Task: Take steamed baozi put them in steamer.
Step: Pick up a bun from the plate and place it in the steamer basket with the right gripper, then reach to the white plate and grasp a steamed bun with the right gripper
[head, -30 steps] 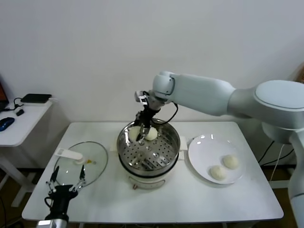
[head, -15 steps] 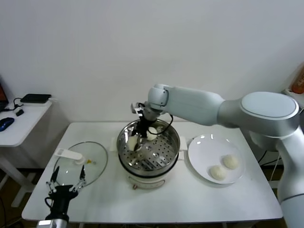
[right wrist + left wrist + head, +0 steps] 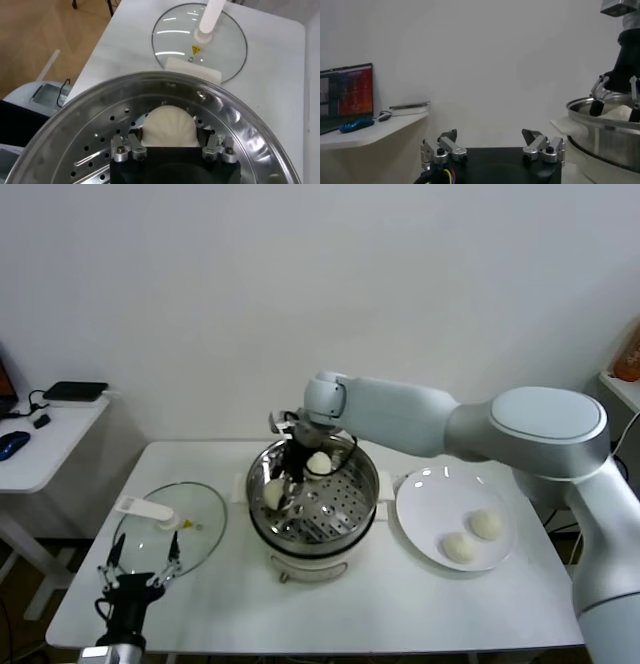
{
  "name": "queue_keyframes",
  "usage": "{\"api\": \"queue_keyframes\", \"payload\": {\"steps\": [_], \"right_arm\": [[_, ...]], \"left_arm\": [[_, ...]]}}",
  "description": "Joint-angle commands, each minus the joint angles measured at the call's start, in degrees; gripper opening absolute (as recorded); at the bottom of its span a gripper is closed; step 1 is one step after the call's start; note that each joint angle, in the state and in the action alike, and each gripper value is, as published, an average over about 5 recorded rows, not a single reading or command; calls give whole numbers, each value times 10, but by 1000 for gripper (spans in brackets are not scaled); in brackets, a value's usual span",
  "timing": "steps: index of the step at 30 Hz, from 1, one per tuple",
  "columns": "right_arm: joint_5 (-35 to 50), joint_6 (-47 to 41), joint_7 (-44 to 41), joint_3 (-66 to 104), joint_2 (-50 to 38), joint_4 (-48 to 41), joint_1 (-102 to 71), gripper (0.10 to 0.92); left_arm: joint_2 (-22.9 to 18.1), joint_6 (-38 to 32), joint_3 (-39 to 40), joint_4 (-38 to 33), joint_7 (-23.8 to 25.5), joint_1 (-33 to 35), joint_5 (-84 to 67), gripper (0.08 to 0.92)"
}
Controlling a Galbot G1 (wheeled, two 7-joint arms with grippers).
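Two arms were present, but only the right one reached out, over the white table (image 3: 400, 604). The steamer (image 3: 350, 519) stood in the middle, the plate (image 3: 425, 489) to its right with two baozi (image 3: 486, 524), the glass lid (image 3: 205, 529) to its left. The right gripper (image 3: 283, 486) was down inside the steamer, its fingers on both sides of one baozi (image 3: 168, 127) resting on the perforated floor; another baozi (image 3: 319, 464) lay near the back wall. The left gripper (image 3: 492, 148) waited with fingers apart, at the table's front-left corner.

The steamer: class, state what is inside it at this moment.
Inside the steamer lie two baozi: one toward the back, another between the right gripper's fingers. The gripper and its arm cover part of the perforated floor, so that part stays unseen.
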Motion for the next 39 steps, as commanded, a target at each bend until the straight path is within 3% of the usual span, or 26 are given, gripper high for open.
{"api": "queue_keyframes", "payload": {"steps": [1,8,14,26,39], "right_arm": [[-5,0,3,0,2,-3,-5,713],[-11,0,9,11,-2,3,-10,814],[-4,2,-2,5,-35,32,25,823],[49,38,-39,-87,-237,238,223,823],[-202,116,-72,-95,-429,263,213,823]], "left_arm": [[0,0,0,1,0,1,0,823],[0,1,1,-1,0,-1,0,823],[0,2,1,-3,0,0,1,823],[-2,14,12,-9,2,-8,11,823],[-5,30,34,-15,-4,-35,29,823]]}}
